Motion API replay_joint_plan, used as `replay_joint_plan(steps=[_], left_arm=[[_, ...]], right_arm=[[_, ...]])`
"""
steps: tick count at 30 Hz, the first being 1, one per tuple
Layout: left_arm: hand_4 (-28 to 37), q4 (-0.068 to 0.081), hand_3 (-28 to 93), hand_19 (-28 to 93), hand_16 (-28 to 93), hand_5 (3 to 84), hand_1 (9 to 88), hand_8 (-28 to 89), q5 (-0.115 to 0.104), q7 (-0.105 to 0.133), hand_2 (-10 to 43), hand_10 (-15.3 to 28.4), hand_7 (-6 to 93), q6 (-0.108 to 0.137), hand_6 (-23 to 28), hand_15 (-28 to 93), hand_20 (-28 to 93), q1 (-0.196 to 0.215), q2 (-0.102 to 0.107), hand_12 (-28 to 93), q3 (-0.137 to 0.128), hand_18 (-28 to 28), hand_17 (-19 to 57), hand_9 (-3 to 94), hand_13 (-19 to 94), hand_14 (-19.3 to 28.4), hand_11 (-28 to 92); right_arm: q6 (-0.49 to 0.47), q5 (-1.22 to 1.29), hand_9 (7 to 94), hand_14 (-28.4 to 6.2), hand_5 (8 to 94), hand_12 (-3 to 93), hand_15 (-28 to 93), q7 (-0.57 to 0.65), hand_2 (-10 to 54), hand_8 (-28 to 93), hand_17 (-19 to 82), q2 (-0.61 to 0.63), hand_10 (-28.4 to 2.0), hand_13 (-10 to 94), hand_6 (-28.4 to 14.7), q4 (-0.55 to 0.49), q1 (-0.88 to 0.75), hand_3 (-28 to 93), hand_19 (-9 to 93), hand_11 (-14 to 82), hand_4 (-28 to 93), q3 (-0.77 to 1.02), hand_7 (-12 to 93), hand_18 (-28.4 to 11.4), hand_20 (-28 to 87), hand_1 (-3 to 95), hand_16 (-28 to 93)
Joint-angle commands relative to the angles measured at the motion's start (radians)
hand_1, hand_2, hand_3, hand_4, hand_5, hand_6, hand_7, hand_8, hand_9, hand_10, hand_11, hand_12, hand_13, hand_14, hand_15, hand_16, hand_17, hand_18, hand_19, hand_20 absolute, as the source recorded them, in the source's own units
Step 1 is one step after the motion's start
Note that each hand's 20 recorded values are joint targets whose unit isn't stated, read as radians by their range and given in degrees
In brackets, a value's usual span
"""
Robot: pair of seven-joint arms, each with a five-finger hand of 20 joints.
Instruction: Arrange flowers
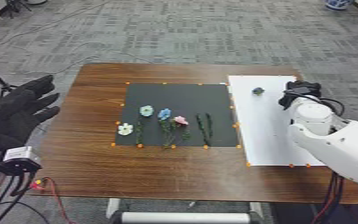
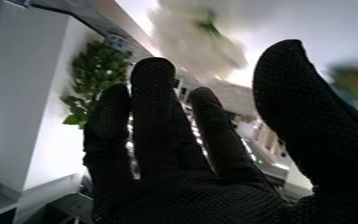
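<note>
In the head view my right hand (image 1: 302, 90) is over the right edge of the white board (image 1: 269, 132), with a small dark blue flower (image 1: 258, 91) lying apart from it. My left hand (image 1: 23, 107) stands open beyond the table's left edge. On the black mat (image 1: 180, 93) lie a white flower (image 1: 125, 129), a pale blue-white flower (image 1: 146, 110) with a green stem, a blue flower (image 1: 164, 114), a pink flower (image 1: 181, 120) and dark green stems (image 1: 206, 129). In the right wrist view my right hand (image 2: 193, 192) is open, its fingers straight, holding nothing.
The brown table (image 1: 113, 175) surrounds the mat, and small orange markers line mat and board. Red and dark cables (image 1: 55, 192) hang by the near left corner. Leafy greenery (image 2: 97, 75) stands against a white surface in the right wrist view.
</note>
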Motion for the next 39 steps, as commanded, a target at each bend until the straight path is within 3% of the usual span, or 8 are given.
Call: replay_joint_plan(steps=[1,2,4,6,8,17,27,39], left_arm=[[-25.6,-0.009,71,39,-3,24.4,24.5,-9,0.0,0.001,-3.8,9.3,20.7,0.004,1.9,39,10,0.011,-0.012,19,-0.007,20.2,-13.7,16.9,6,12.6,15],[-25.7,-0.01,71,39,-3,24.4,24.5,-9,-0.001,0.001,-3.8,9.3,20.7,0.006,1.9,39,10,0.015,-0.012,19,-0.009,20.2,-13.7,16.9,6,12.6,15],[-25.7,-0.012,71,39,-4,24.4,24.6,-9,-0.001,-0.002,-3.7,9.3,20.8,0.005,1.9,39,10,0.017,-0.015,19,-0.014,20.2,-13.7,16.9,6,12.6,15],[-25.7,-0.013,71,39,-4,24.5,24.6,-9,0.0,0.0,-3.6,9.4,20.8,0.006,1.9,39,10,0.02,-0.017,19,-0.015,20.1,-13.7,16.9,6,12.6,15],[-25.6,-0.013,71,39,-4,24.5,24.6,-9,0.0,0.0,-3.6,9.3,20.8,0.007,1.9,39,10,0.018,-0.018,19,-0.013,20.1,-13.7,16.9,6,12.6,15],[-25.7,-0.005,71,39,-4,24.5,24.4,-9,-0.002,-0.01,-3.8,9.3,20.9,0.004,1.9,39,10,-0.004,-0.009,19,0.004,20.2,-13.7,17.0,6,12.6,15],[-26.0,-0.001,71,39,-4,24.3,24.3,-9,-0.001,-0.013,-3.8,9.0,21.5,0.003,1.5,39,10,-0.017,-0.003,19,0.013,20.1,-13.6,16.9,6,12.3,15],[-26.2,0.001,72,40,-4,24.1,24.1,-10,-0.003,-0.013,-4.0,8.9,22.2,-0.002,1.3,39,10,-0.016,0.002,19,0.008,20.1,-13.6,17.1,6,12.2,15]], right_arm=[[0.271,-0.106,45.5,-8.1,39.8,19.3,78,-0.023,-9.5,-13,22,-0.016,-13.7,51,-5.8,0.08,-0.003,92,79,24.9,-28,-0.082,24,-20.5,52,36.2,23],[0.319,-0.117,51.9,-5.9,45.8,20.7,75,-0.034,-9.5,-15,24,-0.013,-11.9,55,-2.9,0.081,-0.001,90,80,30.9,-28,-0.099,29,-20.2,52,39.2,29],[0.393,-0.132,69.0,-3.6,57.2,37.7,72,-0.043,-9.5,-9,27,-0.013,-6.3,62,1.0,0.083,0.005,85,80,21.2,-28,-0.126,40,-19.6,53,45.4,34],[0.452,-0.144,80.6,-3.1,68.1,45.4,72,-0.054,-9.5,-4,30,-0.002,-4.2,69,2.6,0.058,0.0,84,81,20.0,-28,-0.138,45,-19.4,53,49.1,34],[0.519,-0.133,84.9,-3.2,73.2,47.6,74,-0.091,-9.5,-4,31,0.02,-3.2,72,3.5,0.006,-0.013,84,81,20.9,-28,-0.135,45,-19.4,53,49.9,34],[0.676,-0.151,88.0,-2.7,78.1,49.2,75,-0.206,-9.5,-3,32,-0.045,-3.4,74,2.8,-0.185,0.036,90,81,20.0,-28,-0.183,41,-19.5,54,48.1,34],[0.693,-0.146,88.6,-3.1,78.7,49.4,76,-0.257,-9.5,-3,32,-0.228,-3.2,74,3.0,-0.096,0.21,90,80,19.3,-28,-0.376,41,-19.7,54,48.1,34],[0.601,-0.172,89.1,-3.6,79.2,49.0,77,-0.274,-9.5,-3,31,-0.228,-3.2,74,3.3,-0.057,0.261,89,80,18.1,-28,-0.507,40,-19.6,54,48.2,34]])
